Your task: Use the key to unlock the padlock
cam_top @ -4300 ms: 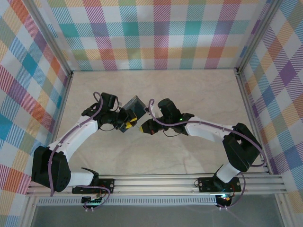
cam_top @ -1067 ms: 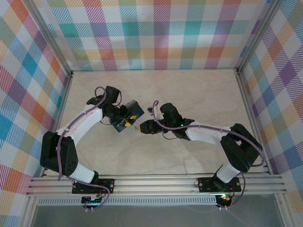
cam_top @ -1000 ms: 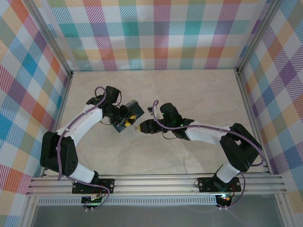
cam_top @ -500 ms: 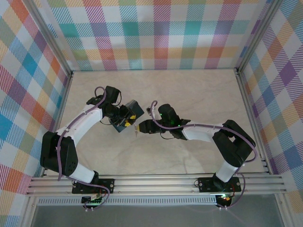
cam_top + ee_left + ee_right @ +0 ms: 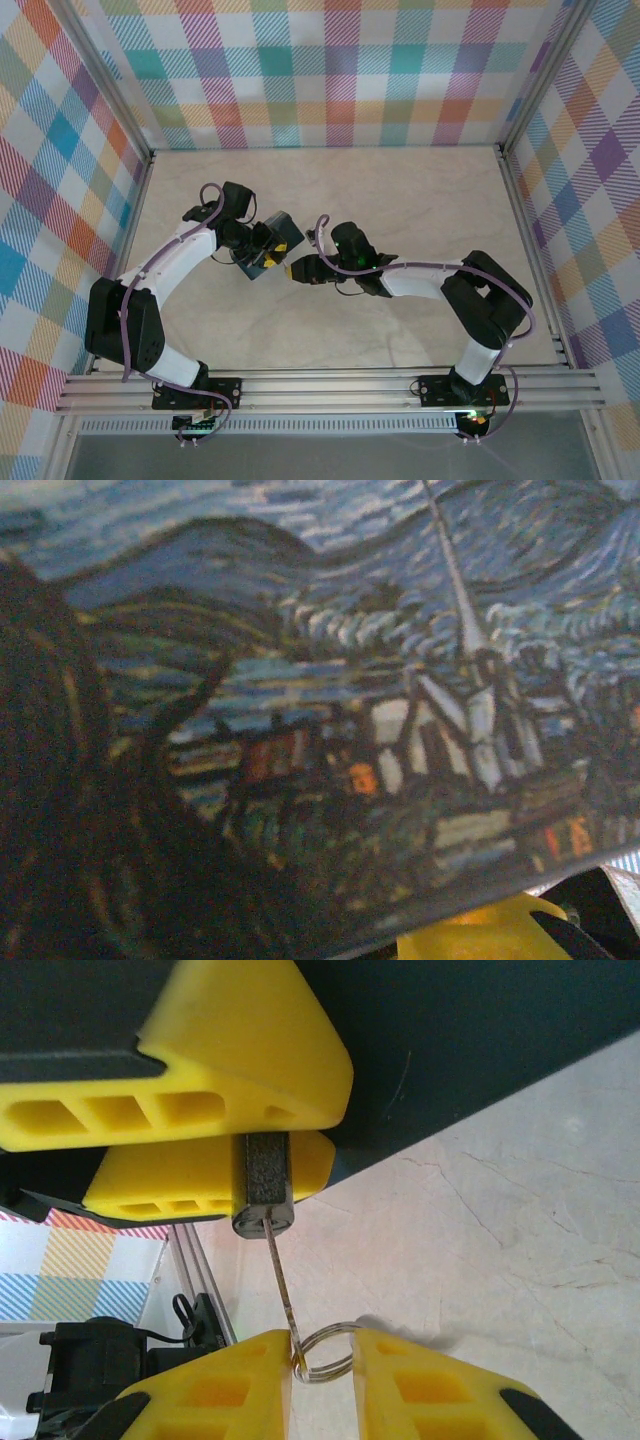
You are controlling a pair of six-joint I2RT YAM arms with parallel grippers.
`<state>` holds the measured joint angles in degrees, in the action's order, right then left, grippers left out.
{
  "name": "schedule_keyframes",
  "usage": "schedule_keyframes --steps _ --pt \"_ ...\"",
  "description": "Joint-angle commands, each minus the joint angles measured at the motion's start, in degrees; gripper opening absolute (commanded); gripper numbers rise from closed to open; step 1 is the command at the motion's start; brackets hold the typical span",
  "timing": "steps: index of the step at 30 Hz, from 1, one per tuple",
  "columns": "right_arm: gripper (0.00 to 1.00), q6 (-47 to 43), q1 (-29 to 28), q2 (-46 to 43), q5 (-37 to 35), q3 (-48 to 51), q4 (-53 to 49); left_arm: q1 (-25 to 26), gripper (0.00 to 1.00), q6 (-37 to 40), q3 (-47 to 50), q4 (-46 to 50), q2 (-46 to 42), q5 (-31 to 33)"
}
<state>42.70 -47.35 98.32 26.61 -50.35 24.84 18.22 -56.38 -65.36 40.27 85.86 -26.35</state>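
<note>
**A:** Top external view first — what surrounds the work?

**B:** Plaid walls (image 5: pixel 330 70) on three sides and a pale marbled table (image 5: pixel 420 200). Both arms bend inward, so their tips meet left of the middle. A dark box (image 5: pixel 283 230) with a painted night-sky print sits tilted right at the left pincer (image 5: pixel 272 256) and crowds that spot. From the left wrist its printed face is very close and blurred.

**A:** And the pincers?

**B:** From the right wrist, the left pincer's two yellow fingers (image 5: pixel 240 1060) are closed on the padlock (image 5: pixel 263 1185). Its dark body pokes out between them, just beside the box's dark side. The key (image 5: pixel 280 1285) is stuck in the end of the padlock that faces the right pincer (image 5: pixel 322 1365), and its thin shaft runs down to that pincer's tips. Those jaws stand a narrow gap apart with the key's looped end lying between them — whether they pinch it I cannot tell.

**A:** Anything in the box?

**B:** Its inside cannot be seen.
</note>
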Motion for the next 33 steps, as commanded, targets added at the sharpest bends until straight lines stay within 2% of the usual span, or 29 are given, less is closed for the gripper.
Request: schedule_keyframes --steps 1,7,22,29,33 --pt "0.22 0.37 -0.65 0.34 1.25 -0.98 2.47 -0.55 0.00 -0.64 -1.43 -2.02 -2.28 -1.34" --pt "0.19 1.07 -0.81 1.23 1.37 -1.40 3.52 -0.55 0.00 -0.73 -1.08 -2.13 -2.60 -1.43" --pt "0.03 2.30 -0.83 2.07 2.08 -2.47 5.16 -0.55 0.00 -0.42 -0.46 -2.83 -2.42 -2.08" --pt "0.00 1.40 -0.30 1.53 3.14 -2.30 4.81 -0.38 0.00 4.11 -1.83 1.15 -2.59 -0.10" --pt "0.00 -1.70 -0.04 0.17 4.69 -3.35 0.60 -0.29 0.00 7.48 -2.86 4.31 -2.81 1.02"
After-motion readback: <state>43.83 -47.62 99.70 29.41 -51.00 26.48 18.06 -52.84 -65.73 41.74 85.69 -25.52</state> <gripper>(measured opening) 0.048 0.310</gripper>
